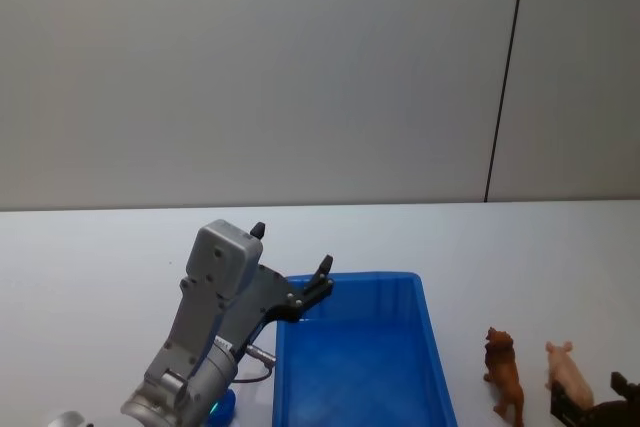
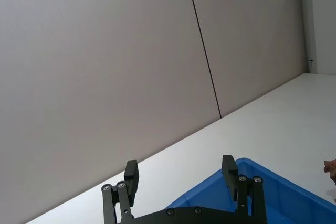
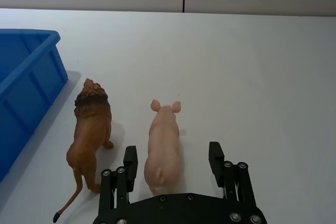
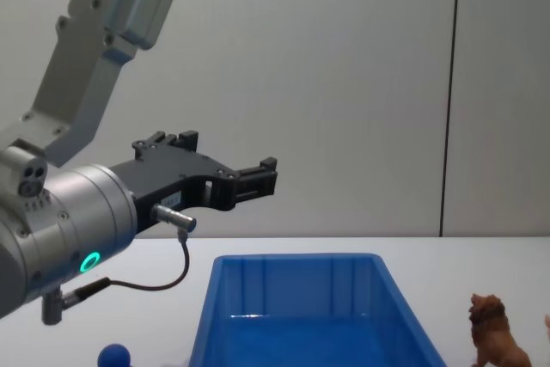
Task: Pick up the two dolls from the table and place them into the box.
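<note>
1. The brown lion doll (image 1: pixel 505 372) stands on the white surface (image 1: pixel 100 277) just to the right of the blue box (image 1: pixel 360 277). The pink pig doll (image 1: pixel 568 372) stands beside it, farther from the box.
2. The right pincer (image 3: pixel 172 151) is spread open, with one finger on either side of the pig's hindquarters. Neither finger touches the pig.
3. A small blue ball (image 4: pixel 114 356) sits by the box's left side, partly hidden under the left arm.
4. The left pincer (image 2: pixel 179 167) hangs open and empty in the air above the box's far left corner.
5. Beyond the box, the bare surface runs to a plain grey wall (image 1: pixel 250 67) crossed by one dark vertical seam (image 1: pixel 505 77).
</note>
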